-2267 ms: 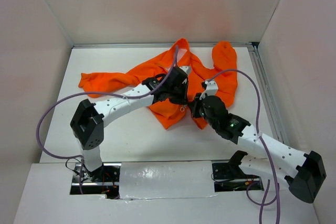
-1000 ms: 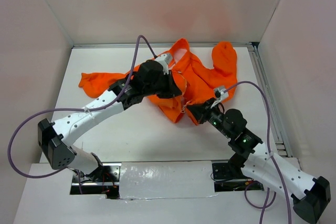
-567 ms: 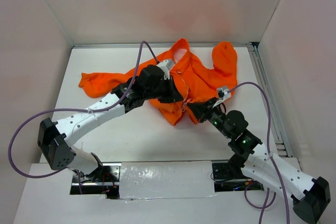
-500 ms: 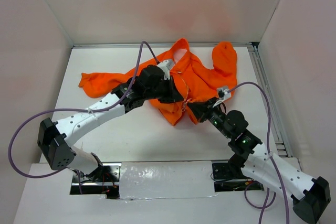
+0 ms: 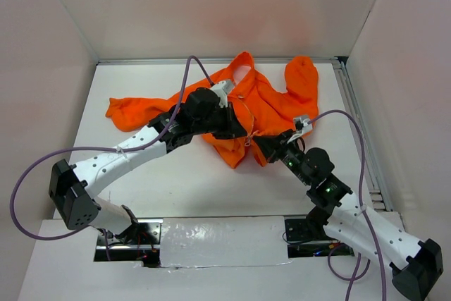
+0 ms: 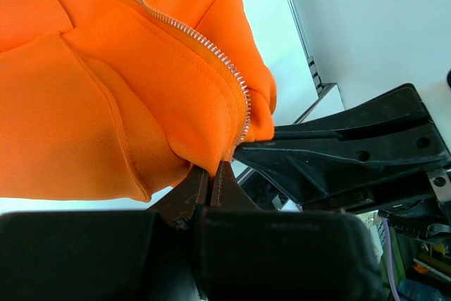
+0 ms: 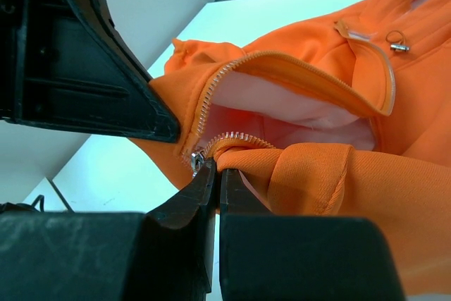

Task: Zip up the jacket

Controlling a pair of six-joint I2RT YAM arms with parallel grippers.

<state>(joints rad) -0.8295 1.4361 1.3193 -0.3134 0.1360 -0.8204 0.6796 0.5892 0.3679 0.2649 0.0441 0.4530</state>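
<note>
The orange jacket (image 5: 271,103) lies crumpled at the back middle of the table, its front open and the pale pink lining (image 7: 282,114) showing. My left gripper (image 5: 244,133) is shut on the bottom corner of one front edge (image 6: 211,168), right at the end of the silver zipper teeth (image 6: 211,51). My right gripper (image 5: 258,143) is shut on the other front edge (image 7: 215,166), just beside the metal slider (image 7: 195,159). The two grippers nearly touch, and the hem corners are lifted between them.
One sleeve (image 5: 134,111) stretches left across the white table (image 5: 176,181), the other (image 5: 303,79) lies at the back right. A metal rail (image 5: 356,118) runs along the right wall. A purple cable (image 5: 184,86) arches over the left arm.
Since the earliest frame both arms have swung their elbows outward while keeping hold of the hem. Over the last second the grippers and the jacket barely shift.
</note>
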